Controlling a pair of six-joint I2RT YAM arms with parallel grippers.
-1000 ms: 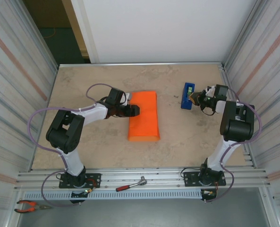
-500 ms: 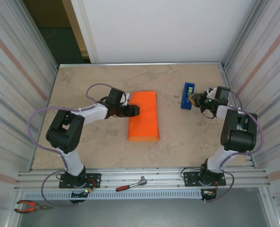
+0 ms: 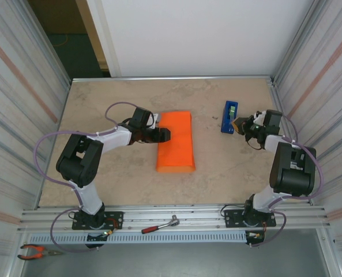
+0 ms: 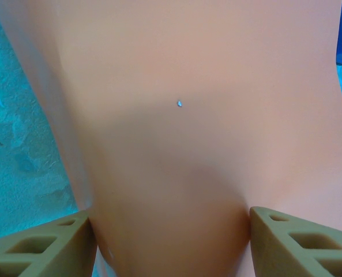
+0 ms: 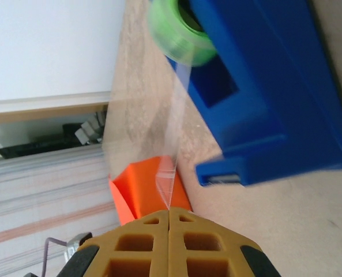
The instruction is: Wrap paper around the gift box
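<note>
Mid-table the orange paper (image 3: pixel 176 147) lies folded in a long parcel, the left gripper (image 3: pixel 164 134) at its left edge with jaws spread wide and paper between the fingers (image 4: pixel 44 248) — farther right, the right gripper (image 5: pixel 169 211) pinches clear tape (image 5: pixel 173 144) running to the blue dispenser (image 3: pixel 230 117).

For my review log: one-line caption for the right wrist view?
Right gripper pinches a clear tape strip drawn from the blue dispenser, orange paper beyond.
</note>
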